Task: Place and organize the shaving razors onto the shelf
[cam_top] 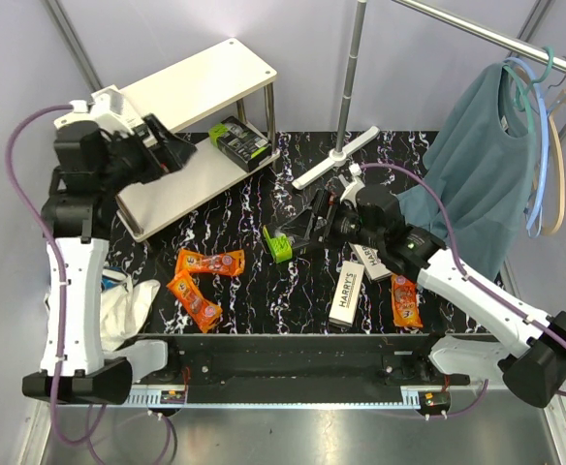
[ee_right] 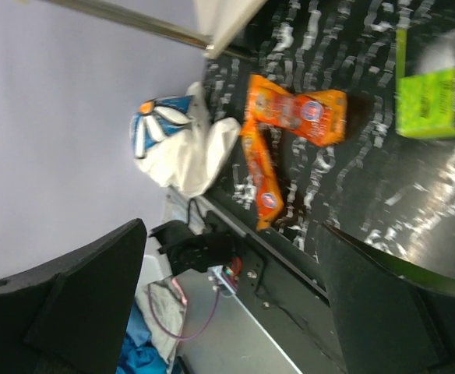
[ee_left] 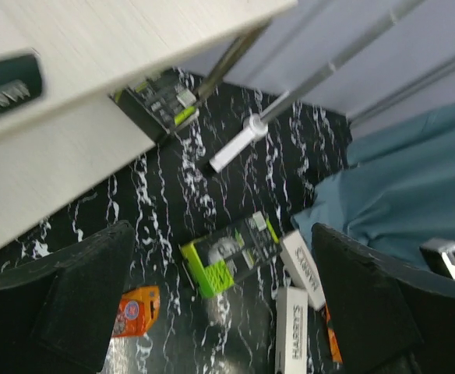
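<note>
The right gripper [cam_top: 300, 232] hovers with fingers spread and empty just beside a black-and-lime pack [cam_top: 280, 243] on the marbled table [cam_top: 249, 208], which looks to be its next pick. The left gripper [cam_top: 172, 150], also spread with nothing between its pads, hangs by the shelf [cam_top: 205, 82], where one matching pack [cam_top: 239, 140] lies on the lower board. Three orange packets [cam_top: 210, 262] and two HARRY'S boxes [cam_top: 346, 291] lie loose on the table — unsorted. A clean pick likely means closing across the pack's narrow sides, lifting clear of the shelf's legs, and setting it flush beside its twin — like with like.
</note>
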Controlling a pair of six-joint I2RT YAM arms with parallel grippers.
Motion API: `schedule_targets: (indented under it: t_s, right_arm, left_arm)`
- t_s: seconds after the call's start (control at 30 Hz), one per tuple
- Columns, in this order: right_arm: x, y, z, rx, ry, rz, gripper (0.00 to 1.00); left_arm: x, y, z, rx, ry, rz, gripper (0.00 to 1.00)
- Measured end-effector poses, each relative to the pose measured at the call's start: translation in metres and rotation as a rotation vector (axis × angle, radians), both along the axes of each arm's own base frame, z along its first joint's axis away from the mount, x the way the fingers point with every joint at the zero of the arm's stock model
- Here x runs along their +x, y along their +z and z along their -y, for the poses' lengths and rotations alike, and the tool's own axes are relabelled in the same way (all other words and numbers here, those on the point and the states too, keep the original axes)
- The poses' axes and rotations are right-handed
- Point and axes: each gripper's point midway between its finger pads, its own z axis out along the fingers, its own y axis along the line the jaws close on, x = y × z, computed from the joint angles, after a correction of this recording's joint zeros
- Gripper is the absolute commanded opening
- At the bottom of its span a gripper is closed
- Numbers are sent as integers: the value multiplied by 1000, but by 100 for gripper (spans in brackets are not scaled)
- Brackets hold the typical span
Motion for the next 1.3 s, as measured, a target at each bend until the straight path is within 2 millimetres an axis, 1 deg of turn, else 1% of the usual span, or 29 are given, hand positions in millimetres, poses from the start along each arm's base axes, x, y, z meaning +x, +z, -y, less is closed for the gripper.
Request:
schedule_targets:
  t_s: [0.07, 0.13, 0.27, 0.37, 0.4, 0.53, 0.63, 0.73, 0.83, 0.9, 1.0, 1.1, 1.23, 1.3]
  right_arm:
    - [2, -10, 7, -46, -37, -26, 100]
    - [3, -23, 18, -107, -87, -57, 100]
    - [1, -48, 54, -253, -216, -111, 99]
    - [-5, -65, 86, -374, -312, -153, 100]
    - [-6, -72, 95, -414, -340, -167, 100]
    - [-13, -95, 121, -533, -415, -225, 100]
    - [-13, -111, 129, -595, -456, -276, 100]
    - [-16, -139, 133, -693, -478, -368, 100]
    - [-19, -168, 135, -806, -465, -461, 100]
    - [-18, -182, 133, -868, -452, -506, 100]
    - [-13, -202, 125, -939, -426, -566, 100]
    - [-12, -216, 122, -980, -406, -600, 100]
    - [-14, -220, 122, -974, -393, -619, 100]
    - [-15, -223, 126, -971, -393, -625, 100]
  left_arm:
    - [-5, -16, 18, 24, -51, -30, 99]
    - [-10, -42, 38, 56, -111, -88, 99]
    - [-25, -111, 77, 134, -220, -249, 99]
    - [-41, -156, 102, 207, -286, -353, 99]
    - [-46, -167, 109, 231, -306, -378, 99]
    - [-66, -202, 134, 323, -360, -445, 99]
    - [-79, -217, 147, 362, -382, -471, 99]
    - [-90, -231, 155, 388, -397, -494, 99]
    - [-100, -245, 156, 403, -400, -528, 99]
    - [-102, -251, 155, 405, -391, -545, 99]
    - [-103, -254, 154, 406, -383, -552, 99]
    - [-102, -253, 154, 404, -380, -546, 99]
    - [-101, -253, 154, 400, -378, -538, 99]
    - [-102, -255, 153, 402, -378, -541, 99]
